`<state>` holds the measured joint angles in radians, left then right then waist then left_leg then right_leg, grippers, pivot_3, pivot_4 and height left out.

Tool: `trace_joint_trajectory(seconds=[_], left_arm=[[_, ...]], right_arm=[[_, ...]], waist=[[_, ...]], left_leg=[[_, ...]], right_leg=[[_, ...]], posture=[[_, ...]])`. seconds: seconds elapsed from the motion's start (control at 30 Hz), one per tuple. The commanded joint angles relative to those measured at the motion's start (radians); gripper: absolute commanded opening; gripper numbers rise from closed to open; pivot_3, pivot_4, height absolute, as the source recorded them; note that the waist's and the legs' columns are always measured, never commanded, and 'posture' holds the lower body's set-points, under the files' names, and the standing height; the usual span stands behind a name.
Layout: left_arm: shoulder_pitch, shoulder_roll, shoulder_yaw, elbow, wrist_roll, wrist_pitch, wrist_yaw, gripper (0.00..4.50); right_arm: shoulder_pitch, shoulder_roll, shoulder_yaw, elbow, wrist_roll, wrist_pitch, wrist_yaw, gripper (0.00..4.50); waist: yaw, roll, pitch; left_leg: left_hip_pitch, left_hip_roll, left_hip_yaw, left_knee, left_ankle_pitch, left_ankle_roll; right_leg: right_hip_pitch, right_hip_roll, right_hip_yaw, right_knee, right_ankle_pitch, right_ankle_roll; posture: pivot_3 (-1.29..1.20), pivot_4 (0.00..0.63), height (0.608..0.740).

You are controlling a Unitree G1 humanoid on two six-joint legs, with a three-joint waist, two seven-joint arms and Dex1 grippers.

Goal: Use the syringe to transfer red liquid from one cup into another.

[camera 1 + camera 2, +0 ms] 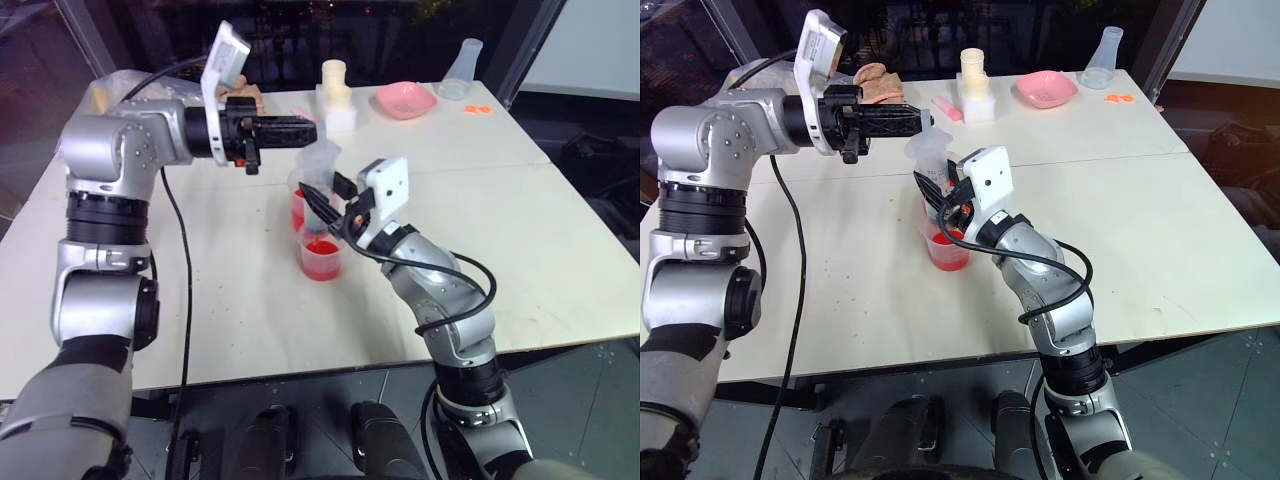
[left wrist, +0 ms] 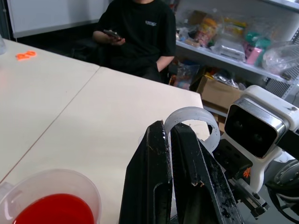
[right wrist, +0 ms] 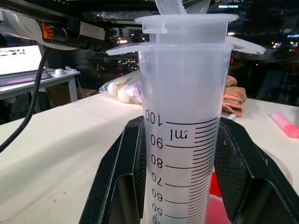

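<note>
The right gripper (image 3: 187, 186) is clamping the barrel of the syringe (image 3: 184, 126), its two black fingers (image 3: 117, 182) pressing on opposite sides below the flange. The syringe is standing upright over the near cup (image 1: 321, 256), which is holding red liquid (image 1: 322, 250); a second cup (image 1: 300, 205) with red liquid is sitting just behind the near cup, touching or almost touching it. The left gripper (image 2: 174, 135) is reaching in level from the left above the near cup, fingers pressed together at the plunger ring (image 2: 192, 122) on top of the syringe; whether they are pinching the ring itself is hard to tell. Well beyond the near cup, at the far edge of the white table (image 1: 520, 230), a pink bowl (image 1: 405, 99), a clear flask (image 1: 463, 68) and a pale yellow stack (image 1: 335, 90) are standing. Past the table a person in black (image 2: 140, 35) is sitting
</note>
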<state>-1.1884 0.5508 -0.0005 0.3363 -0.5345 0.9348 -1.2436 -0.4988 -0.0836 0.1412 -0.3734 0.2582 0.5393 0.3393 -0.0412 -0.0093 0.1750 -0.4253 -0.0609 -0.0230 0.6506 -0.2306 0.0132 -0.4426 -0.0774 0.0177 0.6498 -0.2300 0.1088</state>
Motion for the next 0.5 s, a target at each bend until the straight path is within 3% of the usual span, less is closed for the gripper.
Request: trace_joint_trajectory(seconds=[0.03,0.2,0.5], left_arm=[[0.018,-0.007,-0.04,-0.035,-0.034,0.049,-0.039,0.85],[0.025,0.01,-0.04,-0.049,-0.036,0.039,-0.038,2.01],[0.019,0.098,0.036,-0.017,-0.026,0.004,0.004,2.01]], right_arm=[[-0.078,0.005,-0.054,-0.108,0.032,-0.03,-0.018,1.43],[-0.076,-0.008,-0.063,-0.124,0.05,-0.008,-0.015,1.43],[-0.061,-0.007,-0.08,-0.164,0.091,0.044,-0.045,1.43]], waist=[[0.0,0.0,0.0],[0.0,0.0,0.0],[-0.001,-0.001,0.0]], left_leg=[[0.0,0.0,0.0,0.0,0.0,0.0],[0.0,0.0,0.0,0.0,0.0,0.0],[0.0,0.0,0.0,0.0,0.0,0.0]], right_leg=[[0.0,0.0,0.0,0.0,0.0,0.0],[0.0,0.0,0.0,0.0,0.0,0.0],[0.0,0.0,0.0,0.0,0.0,0.0]], posture=[[0.0,0.15,0.74],[0.0,0.15,0.74],[0.0,0.15,0.74]])
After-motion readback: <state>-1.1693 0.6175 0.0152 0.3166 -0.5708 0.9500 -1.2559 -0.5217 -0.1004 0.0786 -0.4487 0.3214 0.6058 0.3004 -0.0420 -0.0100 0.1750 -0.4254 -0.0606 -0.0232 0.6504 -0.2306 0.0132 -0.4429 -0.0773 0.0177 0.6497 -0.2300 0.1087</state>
